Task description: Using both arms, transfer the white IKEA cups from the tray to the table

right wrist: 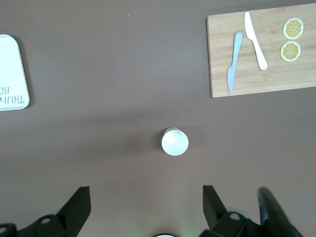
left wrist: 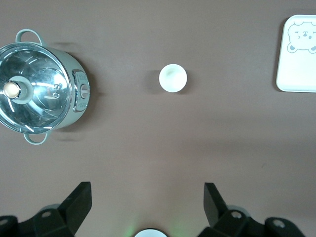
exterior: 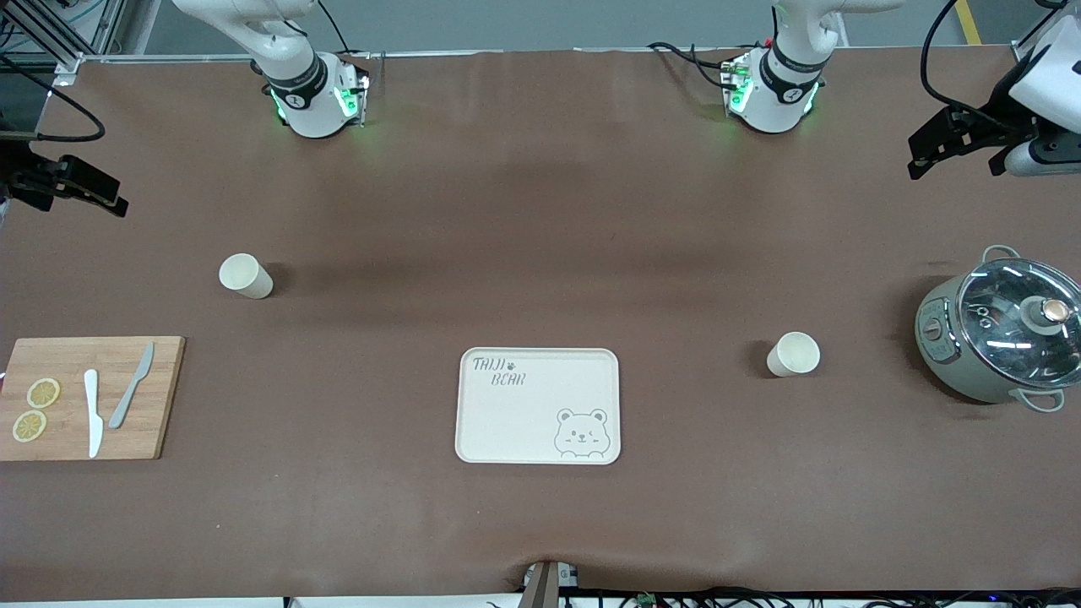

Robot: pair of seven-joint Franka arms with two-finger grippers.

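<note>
Two cups stand upright on the table (exterior: 540, 211), well apart from the tray (exterior: 473, 439), which lies bare between them: one cup (exterior: 246, 276) toward the right arm's end, the other cup (exterior: 793, 354) toward the left arm's end and nearer the front camera. Judged from this layout, the transfer looks complete. What remains is to keep both arms high and clear of the cups. The left gripper (left wrist: 148, 210) hangs with fingers spread wide and empty over the table near its cup; the right gripper (right wrist: 146, 210) does likewise near the other. Both cups appear empty. A lidded pot (exterior: 1001, 329) has contents that cannot be told. A cutting board (exterior: 59, 355) bears two knives (exterior: 110, 404) and two lemon slices (exterior: 36, 409).
</note>
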